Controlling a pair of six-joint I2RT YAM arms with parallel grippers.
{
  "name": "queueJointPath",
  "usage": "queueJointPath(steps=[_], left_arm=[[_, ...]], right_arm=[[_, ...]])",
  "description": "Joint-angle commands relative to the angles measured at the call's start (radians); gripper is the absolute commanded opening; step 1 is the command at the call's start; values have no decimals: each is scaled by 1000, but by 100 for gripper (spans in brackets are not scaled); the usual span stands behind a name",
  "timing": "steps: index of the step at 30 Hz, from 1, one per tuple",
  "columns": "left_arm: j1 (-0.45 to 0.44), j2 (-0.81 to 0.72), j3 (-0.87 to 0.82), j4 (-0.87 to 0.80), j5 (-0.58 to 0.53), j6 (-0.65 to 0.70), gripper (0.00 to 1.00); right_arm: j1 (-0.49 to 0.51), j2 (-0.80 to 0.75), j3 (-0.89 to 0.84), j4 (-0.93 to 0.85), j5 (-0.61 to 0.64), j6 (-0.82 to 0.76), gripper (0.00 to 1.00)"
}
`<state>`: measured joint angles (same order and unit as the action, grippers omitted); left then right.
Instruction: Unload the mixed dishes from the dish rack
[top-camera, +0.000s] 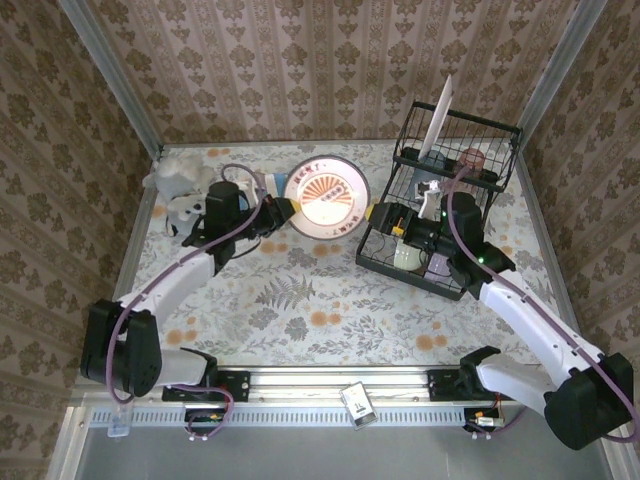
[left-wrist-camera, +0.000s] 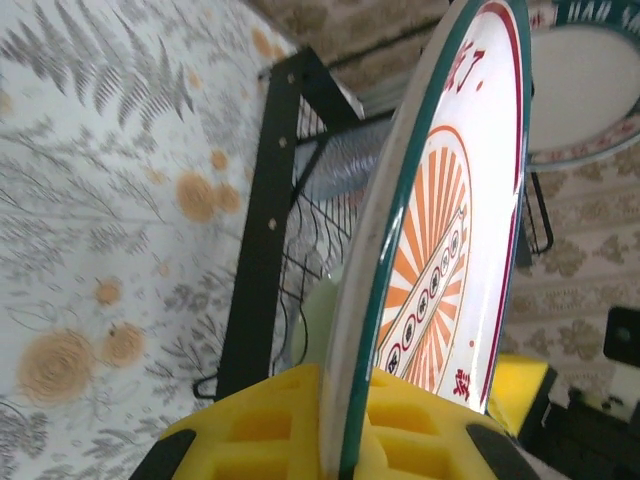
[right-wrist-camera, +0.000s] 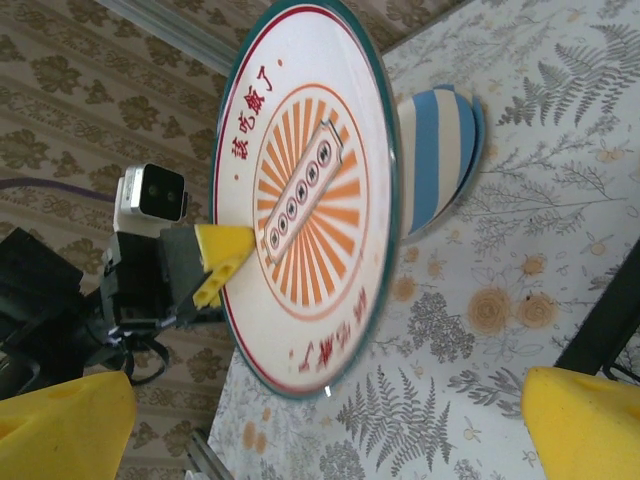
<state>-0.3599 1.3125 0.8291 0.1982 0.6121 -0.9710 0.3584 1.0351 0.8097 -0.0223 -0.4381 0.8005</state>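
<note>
Left pincer (left-wrist-camera: 345, 430) clamped on round teal-rimmed sunburst plate (left-wrist-camera: 440, 250) edge; right pincer (right-wrist-camera: 320, 430) apart; edge-only grip, plate may pivot, slip.

Table (top-camera: 300, 310) with fern-and-flower cloth | dish rack (top-camera: 410, 277) stands beside the right fingers (right-wrist-camera: 60, 430) | white plush toy (top-camera: 178, 178) lies behind the left fingers (left-wrist-camera: 260, 425) | blue-striped dish (right-wrist-camera: 435, 160) beside them

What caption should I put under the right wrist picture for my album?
The left gripper holds the plate by its rim, a blue-striped dish behind it.
</note>
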Motion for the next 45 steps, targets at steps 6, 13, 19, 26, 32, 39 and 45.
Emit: queueJointPath(steps=[6, 13, 19, 26, 32, 39, 45], left_arm=[[183, -15, 32, -91, -17, 16, 0], [267, 94, 79, -159, -44, 49, 0], [295, 227, 149, -179, -40, 71, 0], [324, 374, 228, -192, -31, 89, 0], [345, 474, 294, -204, -33, 111, 0], [352, 566, 378, -235, -30, 138, 0], [351, 618, 434, -270, -45, 156, 0]], right_arm=[[15, -93, -21, -5, -9, -75, 100], [16, -146, -37, -43, -9, -134, 100], [16, -177, -40, -93, 3, -175, 100], [16, -196, -43, -130, 10, -204, 100], [16, -206, -44, -159, 16, -224, 100], [17, -216, -47, -180, 16, -237, 100], [16, -222, -54, -183, 21, -236, 100]])
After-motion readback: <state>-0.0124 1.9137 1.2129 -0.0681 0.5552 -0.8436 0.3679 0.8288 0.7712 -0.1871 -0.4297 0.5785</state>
